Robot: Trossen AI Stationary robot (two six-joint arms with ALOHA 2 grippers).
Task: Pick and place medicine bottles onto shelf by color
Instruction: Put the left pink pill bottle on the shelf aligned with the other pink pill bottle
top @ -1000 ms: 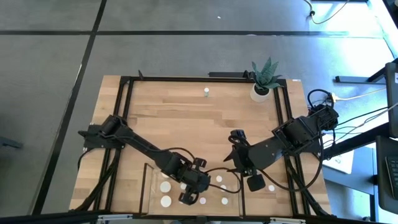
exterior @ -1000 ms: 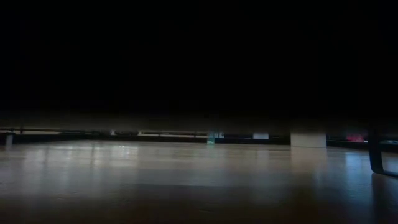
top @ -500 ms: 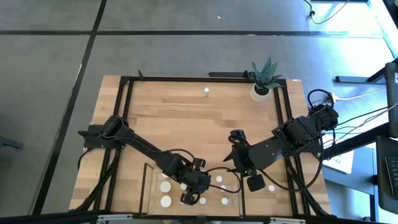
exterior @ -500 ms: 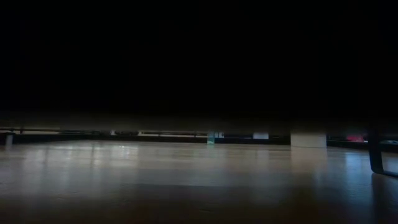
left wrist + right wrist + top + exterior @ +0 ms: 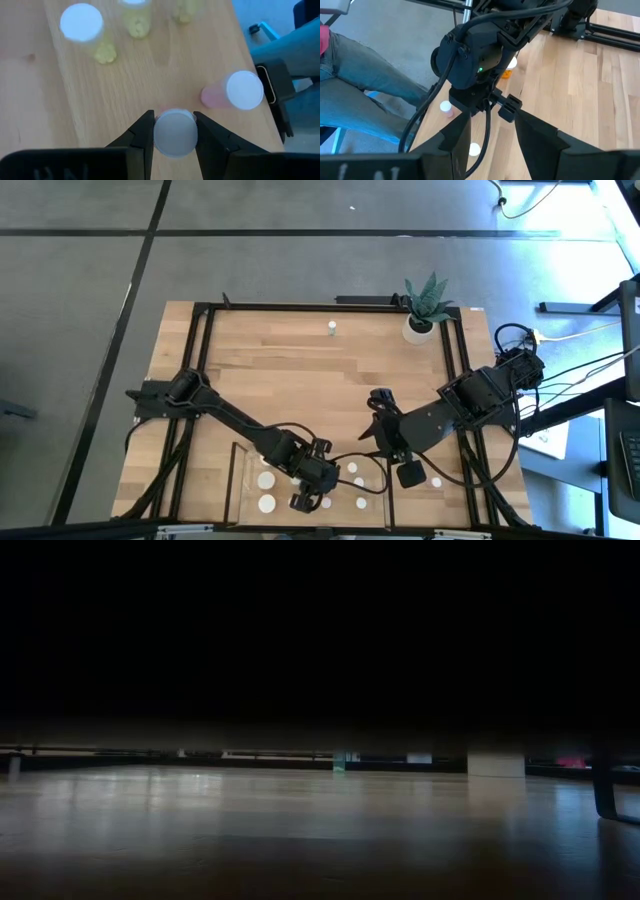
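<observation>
The shelf (image 5: 245,465) lies at the table's near edge, with several white-capped medicine bottles (image 5: 265,480) standing on it. My left gripper (image 5: 310,498) is over the shelf, shut on a white-capped bottle (image 5: 174,132). A pink bottle (image 5: 235,91) stands just beyond it, and yellowish bottles (image 5: 82,25) stand farther off. My right gripper (image 5: 492,150) is open and empty. It hovers right of the shelf (image 5: 378,442) and faces the left arm. One bottle (image 5: 331,328) stands alone near the far edge and another (image 5: 436,482) stands right of the shelf. My left gripper pinches the bottle between its two fingers (image 5: 142,135), at the sides of its white cap (image 5: 162,122). The fingers come from above, pointing down. The bottle is upright, seen cap-on. The cap hides whether its base rests on the shelf.
A white pot with a spiky green plant (image 5: 425,315) stands at the far right corner. Dark frame bars (image 5: 200,340) run along the table's sides. A person's leg in jeans (image 5: 360,75) shows past the near edge. The middle of the table is bare wood.
My left gripper has eased a little toward the table's near edge over the shelf. The right arm has kept still.
</observation>
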